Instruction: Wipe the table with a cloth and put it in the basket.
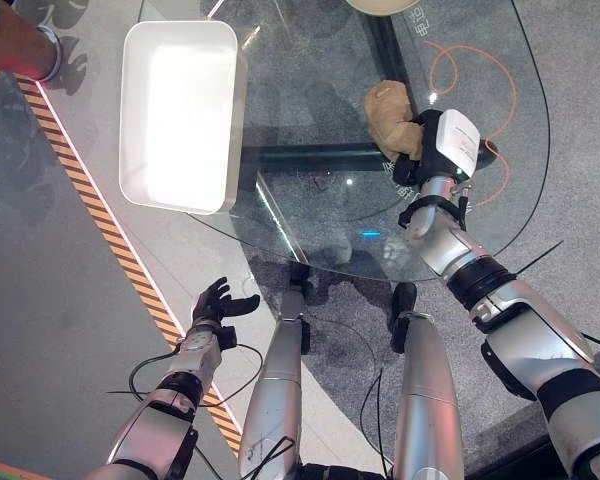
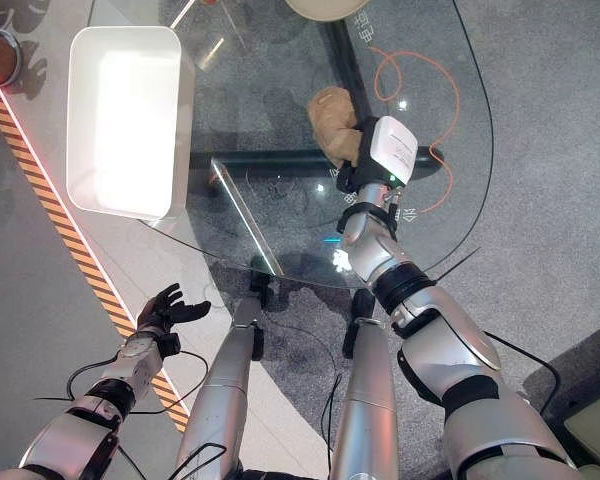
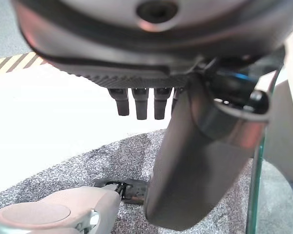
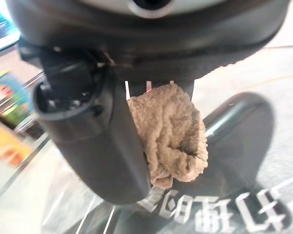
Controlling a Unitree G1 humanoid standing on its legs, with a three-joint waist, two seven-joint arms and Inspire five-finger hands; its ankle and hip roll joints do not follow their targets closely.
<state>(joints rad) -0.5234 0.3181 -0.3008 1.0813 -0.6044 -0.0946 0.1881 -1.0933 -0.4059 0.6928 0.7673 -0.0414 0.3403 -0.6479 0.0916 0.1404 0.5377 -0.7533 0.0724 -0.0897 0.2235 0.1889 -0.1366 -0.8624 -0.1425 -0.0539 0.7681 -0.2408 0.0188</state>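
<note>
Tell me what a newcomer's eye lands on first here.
First, the right hand out over the round glass table, its fingers and thumb closed on a crumpled tan cloth. Next, the bright white basket on the table's left edge. The left hand hangs open off the table, low on the left.

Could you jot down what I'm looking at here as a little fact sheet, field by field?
Surface: round glass table
Cloth: tan, bunched cloth in the right hand
Right hand: right hand shut on the cloth, over the table
Left hand: left hand open, empty, held low beside the table
Basket: white basket at the table's left edge, nothing in it
Floor: striped floor tape by the table
</note>
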